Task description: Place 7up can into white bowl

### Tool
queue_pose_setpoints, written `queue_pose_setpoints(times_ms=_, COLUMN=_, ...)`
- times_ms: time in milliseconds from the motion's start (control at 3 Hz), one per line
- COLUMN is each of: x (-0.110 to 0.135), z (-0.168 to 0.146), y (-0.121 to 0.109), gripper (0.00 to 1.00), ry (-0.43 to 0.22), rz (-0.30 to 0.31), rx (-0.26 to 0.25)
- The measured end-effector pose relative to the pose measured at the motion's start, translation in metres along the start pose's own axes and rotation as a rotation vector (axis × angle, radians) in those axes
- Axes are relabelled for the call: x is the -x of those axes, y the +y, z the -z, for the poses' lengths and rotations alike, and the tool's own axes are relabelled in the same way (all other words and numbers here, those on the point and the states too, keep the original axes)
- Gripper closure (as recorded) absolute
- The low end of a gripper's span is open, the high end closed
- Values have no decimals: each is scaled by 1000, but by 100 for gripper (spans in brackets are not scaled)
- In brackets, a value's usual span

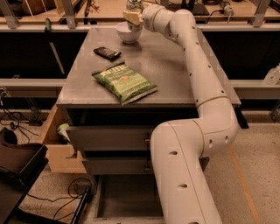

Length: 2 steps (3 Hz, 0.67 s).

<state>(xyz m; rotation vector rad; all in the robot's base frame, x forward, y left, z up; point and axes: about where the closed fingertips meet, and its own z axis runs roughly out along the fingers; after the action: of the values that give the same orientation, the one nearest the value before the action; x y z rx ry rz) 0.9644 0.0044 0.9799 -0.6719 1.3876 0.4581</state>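
The white bowl [127, 33] stands near the far left part of the grey table top [175, 70]. My gripper [133, 15] is at the end of the long white arm, right above the bowl. It is shut on the 7up can [134, 5], a pale can with green marks, held upright over the bowl's opening. The can's middle is hidden behind the gripper.
A green chip bag [124, 82] lies near the table's front left. A small dark flat object [107, 53] lies left of the bowl's front. An open wooden drawer [54, 144] sticks out below at the left. A rail runs behind the table.
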Motion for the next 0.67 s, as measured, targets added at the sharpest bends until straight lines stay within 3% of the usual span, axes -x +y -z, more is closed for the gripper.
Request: queue_pose_setpoints(times_ms=667, x=1, z=-7, y=-2, gripper=100, ry=16, rz=11, rx=-29)
